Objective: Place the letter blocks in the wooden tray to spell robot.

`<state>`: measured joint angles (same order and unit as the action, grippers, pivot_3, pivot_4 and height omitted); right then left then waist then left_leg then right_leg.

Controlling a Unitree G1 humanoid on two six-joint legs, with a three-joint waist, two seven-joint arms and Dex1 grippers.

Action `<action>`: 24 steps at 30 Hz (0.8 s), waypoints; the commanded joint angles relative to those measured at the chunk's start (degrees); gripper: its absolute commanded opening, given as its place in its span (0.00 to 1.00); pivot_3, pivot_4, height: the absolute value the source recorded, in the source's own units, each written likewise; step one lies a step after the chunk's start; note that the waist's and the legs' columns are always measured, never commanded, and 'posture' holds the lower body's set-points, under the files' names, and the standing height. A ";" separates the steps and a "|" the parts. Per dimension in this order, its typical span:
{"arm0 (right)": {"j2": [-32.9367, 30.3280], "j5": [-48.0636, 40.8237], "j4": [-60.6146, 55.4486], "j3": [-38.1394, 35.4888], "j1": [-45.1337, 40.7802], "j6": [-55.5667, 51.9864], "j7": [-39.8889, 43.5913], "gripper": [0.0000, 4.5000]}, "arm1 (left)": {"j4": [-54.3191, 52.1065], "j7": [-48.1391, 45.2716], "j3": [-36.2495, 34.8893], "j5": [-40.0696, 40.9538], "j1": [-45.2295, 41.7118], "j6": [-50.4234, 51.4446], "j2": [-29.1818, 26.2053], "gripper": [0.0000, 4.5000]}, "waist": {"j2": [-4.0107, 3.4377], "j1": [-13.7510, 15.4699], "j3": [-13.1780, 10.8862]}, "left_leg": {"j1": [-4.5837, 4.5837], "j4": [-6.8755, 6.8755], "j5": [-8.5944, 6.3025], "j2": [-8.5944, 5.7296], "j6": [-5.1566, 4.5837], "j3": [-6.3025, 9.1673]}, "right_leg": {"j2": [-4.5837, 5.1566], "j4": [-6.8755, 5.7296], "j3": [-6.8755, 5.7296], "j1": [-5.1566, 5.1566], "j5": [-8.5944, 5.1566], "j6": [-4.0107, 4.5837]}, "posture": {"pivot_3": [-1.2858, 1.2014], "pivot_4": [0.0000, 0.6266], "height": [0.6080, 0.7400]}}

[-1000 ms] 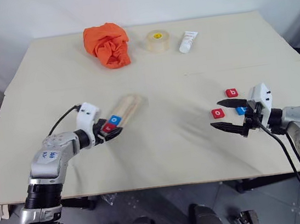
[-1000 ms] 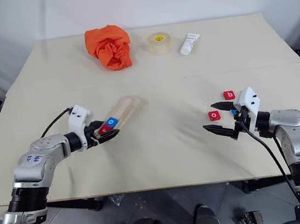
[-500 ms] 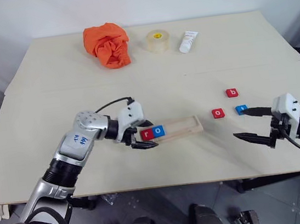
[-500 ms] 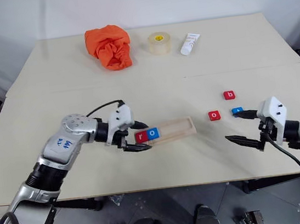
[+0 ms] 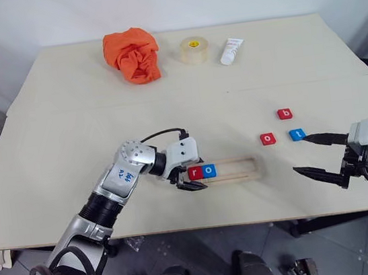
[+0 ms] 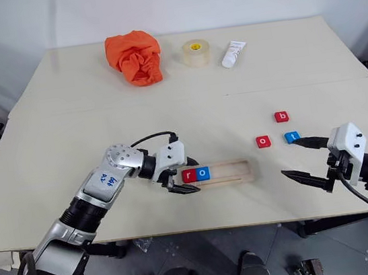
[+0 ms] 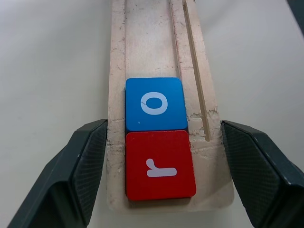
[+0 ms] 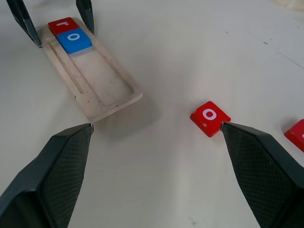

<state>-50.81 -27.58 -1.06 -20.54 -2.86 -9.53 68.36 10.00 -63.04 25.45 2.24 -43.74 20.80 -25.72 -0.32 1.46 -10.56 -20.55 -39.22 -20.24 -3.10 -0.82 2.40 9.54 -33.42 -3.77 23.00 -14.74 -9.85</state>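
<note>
The long pale wooden tray (image 5: 227, 170) lies near the table's (image 5: 67, 126) front edge, holding a red r block (image 5: 195, 172) and a blue o block (image 5: 209, 171) at its nine o'clock end. The left gripper (image 5: 187, 175) straddles that end, fingers spread, pinching its sides. At three o'clock, the right gripper (image 5: 317, 155) hovers wide open beside loose red o (image 5: 268, 139), blue t (image 5: 297, 134) and red b (image 5: 285, 114) blocks.

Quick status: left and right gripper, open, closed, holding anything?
Left gripper: closed on the sides of the wooden tray, holding it.
Right gripper: open, empty.
</note>
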 commanded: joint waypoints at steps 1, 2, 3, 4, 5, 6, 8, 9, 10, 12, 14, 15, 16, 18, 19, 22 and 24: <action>0.45 -0.99 -1.47 -1.05 -0.21 0.33 -0.71 1.00 | -1.12 0.02 -0.65 -0.20 -0.99 -0.48 0.91 0.83 | 0.00 0.00 0.00 | 0.00 0.00 0.00 0.00 0.00 0.01 | 0.00 0.00 0.00 0.00 0.00 0.00 | 0.52 0.24 1.00; 0.44 -1.02 -1.41 -1.00 -0.18 0.39 -0.77 1.00 | -1.23 0.19 -0.80 -0.32 -0.99 -0.37 1.06 0.92 | 0.00 0.01 0.00 | 0.00 0.00 0.00 0.00 0.00 0.01 | 0.00 0.00 0.00 0.00 0.00 0.00 | 0.52 0.24 1.00; 0.39 -1.05 -1.32 -0.94 -0.27 0.38 -0.82 1.00 | -1.31 0.20 -1.06 -0.29 -1.08 -0.31 1.12 0.99 | 0.00 0.00 0.00 | 0.00 0.00 0.00 0.00 0.00 0.01 | 0.00 0.00 0.00 0.00 0.00 0.00 | 0.52 0.24 1.00; 0.35 -1.06 -1.22 -0.88 -0.39 0.36 -0.85 1.00 | -1.38 0.17 -1.38 -0.10 -1.18 -0.08 1.16 1.00 | 0.00 0.00 0.00 | 0.00 0.00 0.00 0.00 0.00 0.01 | 0.00 0.00 0.00 0.00 0.00 0.00 | 0.52 0.24 1.00; 0.31 -1.03 -1.07 -0.78 -0.61 0.36 -0.89 1.00 | -1.68 -0.16 -1.87 0.39 -1.33 0.37 1.00 1.00 | 0.00 0.00 0.00 | 0.00 0.00 0.00 0.00 0.00 0.01 | 0.00 0.00 0.00 0.00 0.00 0.00 | 0.52 0.24 1.00; 0.28 -1.02 -0.96 -0.70 -0.80 0.32 -0.93 1.00 | -2.02 -0.41 -2.54 0.98 -1.45 0.64 0.83 1.00 | 0.00 0.00 0.00 | 0.00 0.00 0.00 0.00 0.00 0.01 | 0.00 -0.01 0.00 0.00 0.00 0.00 | 0.52 0.24 1.00; 0.19 -0.99 -0.72 -0.67 -0.99 0.30 -0.90 1.00 | -2.56 -0.43 -3.67 1.74 -1.57 1.18 0.82 1.00 | 0.00 0.00 0.00 | 0.00 0.00 0.00 0.00 0.00 0.02 | 0.00 -0.01 0.00 0.00 0.00 0.00 | 0.52 0.24 1.00; 0.19 -0.96 -0.65 -0.68 -1.04 0.25 -0.98 1.00 | -3.38 -0.50 -4.66 2.50 -1.50 2.10 0.64 1.00 | 0.00 -0.01 0.00 | 0.00 0.00 0.00 0.00 0.00 0.03 | 0.00 -0.01 0.00 0.00 0.00 0.00 | 0.52 0.24 1.00; 0.24 -0.88 -0.61 -0.80 -0.99 -0.03 -1.44 1.00 | -5.17 -0.78 -6.52 4.27 -1.09 3.44 0.24 1.00 | 0.00 -0.01 0.00 | 0.00 0.00 0.00 0.00 0.00 0.03 | 0.00 -0.01 0.00 0.00 0.00 0.00 | 0.52 0.24 1.00; 0.33 -0.85 -0.51 -1.28 -0.82 -1.07 -2.76 1.00 | -7.64 -0.52 -9.92 6.84 -0.34 4.77 -0.52 1.00 | 0.00 -0.09 0.00 | 0.00 0.00 0.00 0.01 0.00 0.08 | 0.00 -0.01 0.00 0.00 0.00 0.00 | 0.52 0.24 1.00; 0.54 -1.66 -0.60 -1.82 -0.65 -3.02 -4.08 1.00 | -8.83 -0.46 -13.52 9.25 0.95 2.68 -1.16 1.00 | 0.00 -0.11 0.00 | 0.00 0.00 0.00 0.01 0.00 0.10 | 0.00 -0.01 0.01 0.00 0.00 0.00 | 0.52 0.24 1.00; 0.62 -1.71 -0.35 -2.07 -0.67 -4.17 -5.30 1.00 | -9.29 -1.19 -15.18 10.63 1.85 2.50 -2.00 1.00 | -0.01 -0.15 0.00 | 0.01 0.00 0.00 0.02 0.00 0.11 | 0.00 -0.02 0.01 0.00 0.00 0.00 | 0.52 0.24 1.00; 0.96 -1.44 0.15 -2.41 -0.75 -4.98 -7.12 1.00 | -9.78 -2.46 -17.78 12.99 3.32 2.32 -3.06 1.00 | -0.02 -0.20 0.01 | 0.02 0.00 0.00 0.03 0.01 0.11 | 0.00 -0.02 0.01 0.00 0.00 0.00 | 0.52 0.24 1.00; 1.58 -0.90 1.35 -2.76 -1.12 -6.52 -10.34 1.00 | -9.34 -4.43 -21.92 17.13 5.52 2.54 -4.54 1.00 | -0.03 -0.33 0.02 | 0.06 0.00 0.00 0.04 0.01 0.10 | 0.00 -0.04 0.03 0.00 0.00 0.00 | 0.52 0.24 1.00; 2.15 -0.28 1.63 -2.79 -1.33 -6.38 -12.02 1.00 | -7.35 -3.95 -23.86 17.69 5.74 0.52 -4.66 1.00 | -0.03 -0.26 0.02 | 0.07 0.00 0.00 0.05 0.02 0.10 | 0.00 -0.06 0.03 0.00 0.00 0.01 | 0.52 0.24 1.00; 3.65 0.26 1.38 -2.69 -2.06 -8.30 -16.89 1.00 | -0.22 -4.73 -27.18 17.81 5.44 -6.50 -5.25 1.00 | -0.02 0.08 0.01 | 0.05 -0.07 0.03 0.02 0.03 0.10 | 0.00 -0.08 0.03 0.00 0.01 0.02 | 0.52 0.24 1.00; 4.58 1.32 0.85 -2.45 -2.23 -9.36 -20.14 1.00 | 2.77 -8.79 -29.02 18.79 7.87 -13.85 -5.41 1.00 | -0.02 0.07 0.01 | 0.05 -0.09 0.04 0.01 0.02 0.11 | 0.01 -0.09 0.03 -0.02 0.02 0.03 | 0.52 0.24 1.00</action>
<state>-46.58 -26.67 1.26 -21.19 -4.83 -18.16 51.03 11.74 -68.69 -1.56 18.89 -37.23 13.01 -30.75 -0.34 1.53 -10.55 -20.50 -39.31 -20.21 -3.09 -0.79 2.50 9.55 -33.50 -3.73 22.98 -14.72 -9.82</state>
